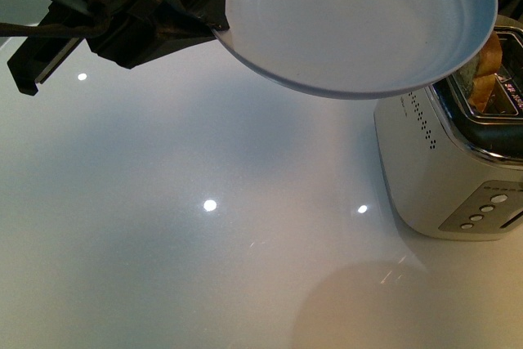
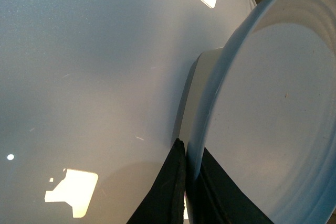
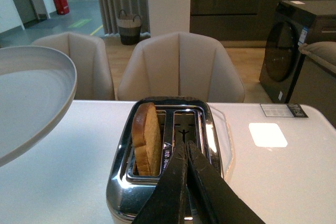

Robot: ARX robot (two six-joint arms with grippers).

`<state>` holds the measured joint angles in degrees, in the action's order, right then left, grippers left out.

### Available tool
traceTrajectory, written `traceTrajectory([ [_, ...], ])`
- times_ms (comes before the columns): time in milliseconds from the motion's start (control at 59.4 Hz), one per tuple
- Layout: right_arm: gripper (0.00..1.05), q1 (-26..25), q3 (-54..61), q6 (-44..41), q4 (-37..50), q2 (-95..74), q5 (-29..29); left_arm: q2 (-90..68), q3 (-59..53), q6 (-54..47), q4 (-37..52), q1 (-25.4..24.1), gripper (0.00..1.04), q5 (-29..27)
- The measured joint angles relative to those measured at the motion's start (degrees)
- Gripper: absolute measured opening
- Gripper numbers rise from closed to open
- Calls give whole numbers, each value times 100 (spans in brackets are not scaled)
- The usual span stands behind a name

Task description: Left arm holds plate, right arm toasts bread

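Observation:
The pale grey-blue plate (image 1: pixel 359 22) hangs in the air above the table, tilted, its far side overlapping the toaster (image 1: pixel 458 169). My left gripper (image 1: pixel 214 24) is shut on the plate's rim (image 2: pixel 195 153), one finger on each face. One slice of browned bread (image 3: pixel 146 139) stands upright in a slot of the chrome-topped toaster (image 3: pixel 168 156), sticking up above it; in the front view the bread (image 1: pixel 489 67) peeks out beside the plate. My right gripper (image 3: pixel 185 148) is shut with nothing in it, hovering over the empty slot beside the bread.
A glossy white table (image 1: pixel 204 243) lies below. The toaster's front panel carries several round buttons (image 1: pixel 484 208). Beige chairs (image 3: pixel 178 66) stand behind the table, and a dark appliance (image 3: pixel 299 45) stands at the back right.

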<state>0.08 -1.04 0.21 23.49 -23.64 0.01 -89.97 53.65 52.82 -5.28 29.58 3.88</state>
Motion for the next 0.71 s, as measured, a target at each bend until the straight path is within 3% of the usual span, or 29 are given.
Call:
traceTrajectory([
  [707,2,0,0,0,-1257,1276,0,0,0,0,0,0,3,0],
])
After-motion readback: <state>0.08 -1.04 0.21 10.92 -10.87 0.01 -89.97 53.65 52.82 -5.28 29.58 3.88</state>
